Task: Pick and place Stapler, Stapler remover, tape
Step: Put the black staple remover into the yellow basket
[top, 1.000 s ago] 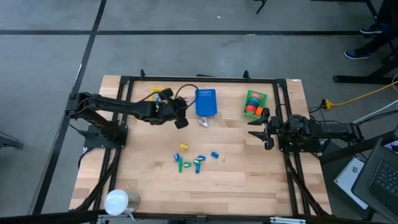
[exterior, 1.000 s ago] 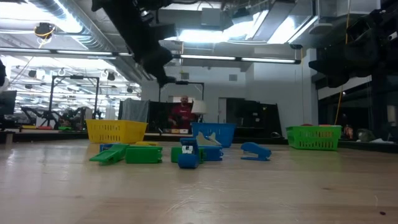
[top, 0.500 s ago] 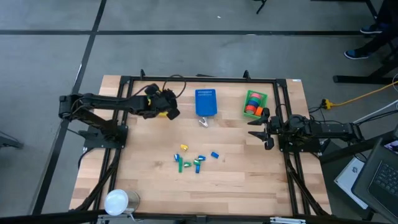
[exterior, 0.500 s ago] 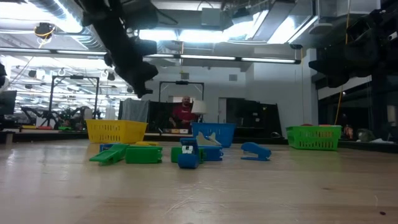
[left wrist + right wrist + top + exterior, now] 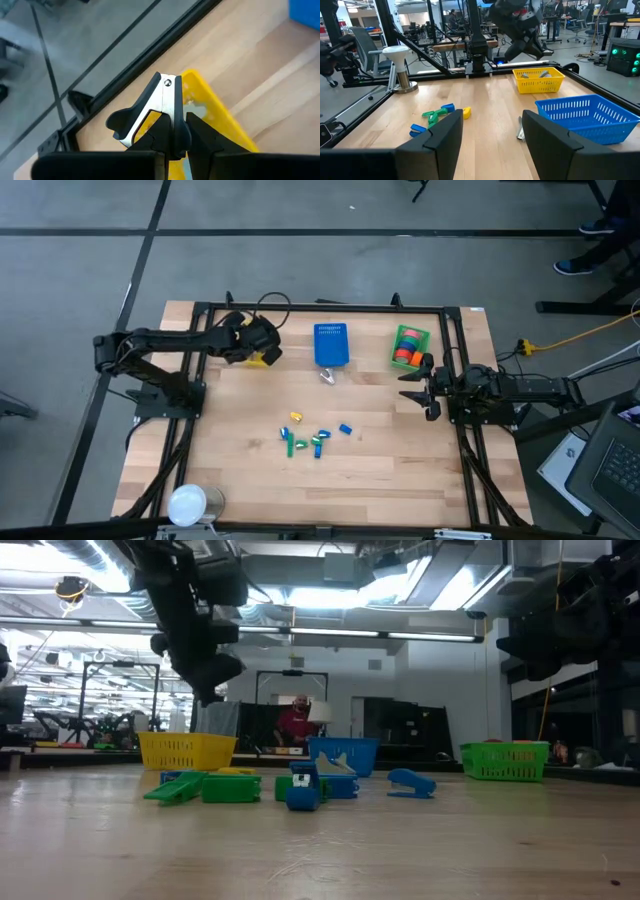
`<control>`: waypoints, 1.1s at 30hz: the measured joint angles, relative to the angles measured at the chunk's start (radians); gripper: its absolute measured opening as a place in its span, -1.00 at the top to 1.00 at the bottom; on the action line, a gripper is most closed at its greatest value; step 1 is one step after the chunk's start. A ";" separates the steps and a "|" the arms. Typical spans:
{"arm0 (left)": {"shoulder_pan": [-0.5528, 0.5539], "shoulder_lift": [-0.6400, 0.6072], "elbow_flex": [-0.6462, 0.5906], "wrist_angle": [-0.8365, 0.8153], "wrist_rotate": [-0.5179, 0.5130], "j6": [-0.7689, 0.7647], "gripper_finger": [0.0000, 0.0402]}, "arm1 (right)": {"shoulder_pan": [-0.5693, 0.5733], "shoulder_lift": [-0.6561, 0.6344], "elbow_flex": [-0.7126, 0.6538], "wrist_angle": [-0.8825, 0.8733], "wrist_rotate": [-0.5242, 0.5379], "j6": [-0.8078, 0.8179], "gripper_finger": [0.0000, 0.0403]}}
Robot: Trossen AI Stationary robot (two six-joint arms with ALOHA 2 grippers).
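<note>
Staple remover (image 5: 159, 107): one, silver and black, pinched in the left gripper (image 5: 174, 131) above the yellow basket (image 5: 262, 357) near the tabletop's far edge.
Second remover (image 5: 327, 377): silver, beside the blue basket (image 5: 331, 345).
Tape (image 5: 406, 348): several rolls in the green basket (image 5: 421, 337), far right corner.
Staplers (image 5: 318, 439): about eight small ones, tabletop middle.
Right gripper (image 5: 420, 391): spread, empty, right edge.
White-topped stand (image 5: 187, 504): near left corner.

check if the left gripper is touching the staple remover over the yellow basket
Touching. The left wrist view shows the left gripper shut on the staple remover, its metal body pinched between the fingers, above the yellow basket.
</note>
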 joint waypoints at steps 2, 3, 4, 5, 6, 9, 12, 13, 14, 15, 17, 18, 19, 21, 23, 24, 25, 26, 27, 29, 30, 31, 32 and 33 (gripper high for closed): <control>0.019 0.000 0.000 -0.026 0.016 -0.009 0.85 | 0.000 0.000 0.000 0.000 0.000 0.000 -0.04; 0.028 0.000 0.000 -0.037 0.024 -0.009 0.85 | 0.000 0.000 0.000 0.000 0.000 0.000 -0.04; 0.037 0.000 0.000 -0.044 0.030 -0.009 0.85 | 0.000 0.000 0.000 0.000 0.000 0.000 -0.04; 0.046 0.000 0.000 -0.048 0.039 -0.008 0.85 | 0.000 0.000 0.000 0.000 0.000 0.000 -0.04; 0.056 0.000 0.000 -0.053 0.052 -0.008 0.85 | 0.000 0.000 0.000 0.000 0.000 0.000 -0.04; 0.085 0.000 0.000 -0.053 0.103 -0.005 0.85 | 0.000 0.000 0.000 0.000 0.000 0.000 -0.05; 0.112 0.000 0.000 -0.054 0.126 0.018 0.84 | 0.000 0.000 0.000 0.000 0.000 0.000 -0.05; 0.120 0.000 0.000 -0.053 0.130 0.018 0.84 | 0.000 0.000 0.000 0.000 0.000 0.000 -0.05; 0.130 0.000 0.000 -0.053 0.143 0.019 0.84 | 0.000 0.000 0.000 0.000 0.000 0.000 -0.05; 0.139 0.000 0.000 -0.053 0.168 0.018 0.84 | 0.000 0.000 0.000 0.000 0.000 0.000 -0.05; 0.157 0.001 0.000 -0.053 0.231 0.018 0.84 | 0.000 0.000 0.000 0.000 0.000 0.000 -0.05; 0.163 0.005 0.000 -0.053 0.261 0.018 0.84 | 0.000 0.000 0.000 0.000 0.000 0.000 -0.05; 0.167 0.012 0.000 -0.052 0.282 0.019 0.84 | 0.000 0.000 0.000 0.000 0.000 0.000 -0.05; 0.174 0.025 -0.001 -0.054 0.310 0.019 0.84 | 0.000 0.000 0.000 0.000 0.000 0.000 -0.05; 0.178 0.041 -0.001 -0.053 0.331 0.022 0.83 | 0.000 0.000 0.000 0.000 0.000 0.000 -0.05; 0.179 0.051 -0.001 -0.054 0.338 0.022 0.82 | 0.000 0.000 0.000 0.000 0.000 0.000 -0.05; 0.179 0.060 -0.001 -0.054 0.343 0.022 0.82 | 0.000 0.000 0.000 0.000 0.000 0.000 -0.05; 0.178 0.067 -0.001 -0.053 0.348 0.027 0.82 | 0.000 0.000 0.000 0.000 0.000 0.000 -0.05; 0.178 0.073 -0.001 -0.053 0.356 0.032 0.82 | 0.000 0.000 0.000 0.000 0.000 0.000 -0.05; 0.177 0.084 -0.001 -0.053 0.365 0.037 0.82 | 0.000 0.000 0.000 0.000 0.000 0.000 -0.05; 0.176 0.087 -0.001 -0.054 0.367 0.037 0.82 | 0.000 0.000 0.000 0.000 0.000 0.000 -0.05; 0.176 0.087 -0.001 -0.053 0.367 0.037 0.81 | 0.000 0.000 0.000 0.000 0.000 0.000 -0.05; 0.176 0.087 -0.001 -0.052 0.367 0.038 0.79 | 0.000 0.000 0.000 0.000 0.000 0.000 -0.05; 0.176 0.087 -0.001 -0.053 0.367 0.045 0.76 | 0.000 0.000 0.000 0.000 0.000 0.000 -0.05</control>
